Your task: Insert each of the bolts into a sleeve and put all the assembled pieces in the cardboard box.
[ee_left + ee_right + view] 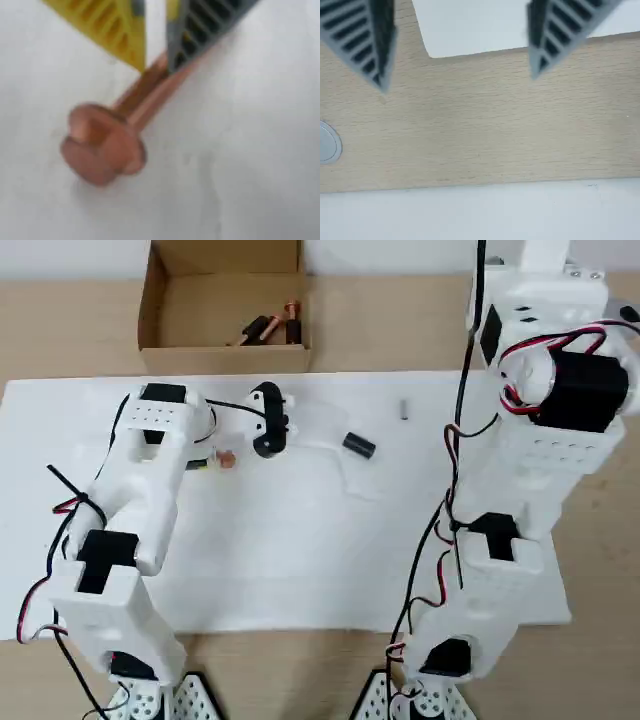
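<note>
The left gripper [156, 62] is clenched on the shank of the copper bolt [105, 145], whose head is just ahead of the jaws. The bolt is grasped but not yet inserted. The black sleeve [359, 445] lies well apart, so the next move, I think, needs careful alignment with it. The cardboard box [150, 310] is farther. The right gripper [459, 81] hangs released.

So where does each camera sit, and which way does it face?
High view: fixed above, looking down on the table; left arm and right arm show.
Left wrist view: on the left wrist, looking along the left gripper, shut on a bolt.
Right wrist view: on the right wrist, facing the table past the open right gripper.
Shared: high and left wrist views both show the bolt.
</note>
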Tool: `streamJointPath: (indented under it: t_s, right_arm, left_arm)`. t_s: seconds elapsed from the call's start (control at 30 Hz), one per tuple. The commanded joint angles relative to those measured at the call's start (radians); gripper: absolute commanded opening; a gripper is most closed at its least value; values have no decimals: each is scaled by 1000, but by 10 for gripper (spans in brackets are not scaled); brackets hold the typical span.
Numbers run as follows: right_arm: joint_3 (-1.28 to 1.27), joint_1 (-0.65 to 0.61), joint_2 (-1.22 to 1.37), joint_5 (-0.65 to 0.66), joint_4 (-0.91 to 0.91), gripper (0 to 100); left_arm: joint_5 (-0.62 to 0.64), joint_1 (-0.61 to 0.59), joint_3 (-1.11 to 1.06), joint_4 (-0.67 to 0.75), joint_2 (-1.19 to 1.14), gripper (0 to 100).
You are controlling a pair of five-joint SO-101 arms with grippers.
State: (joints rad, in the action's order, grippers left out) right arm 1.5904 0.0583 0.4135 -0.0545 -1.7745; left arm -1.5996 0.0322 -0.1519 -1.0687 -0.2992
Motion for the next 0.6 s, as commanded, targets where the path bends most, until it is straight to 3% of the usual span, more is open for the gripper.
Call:
streamJointPath:
  t_s: [0.0, 0.27, 0.57]
  right_arm:
    - [-1, 13, -58, -6, -14, 217]
    - [-1, 16, -58, -6, -14, 217]
    - [7, 16, -58, -6, -14, 217]
  left_arm:
    - [-121, 2, -9, -43, -47, 23]
    - [-118, 34, 18, -133, -38, 12]
    - [-64, 26, 319, -442, -39, 12]
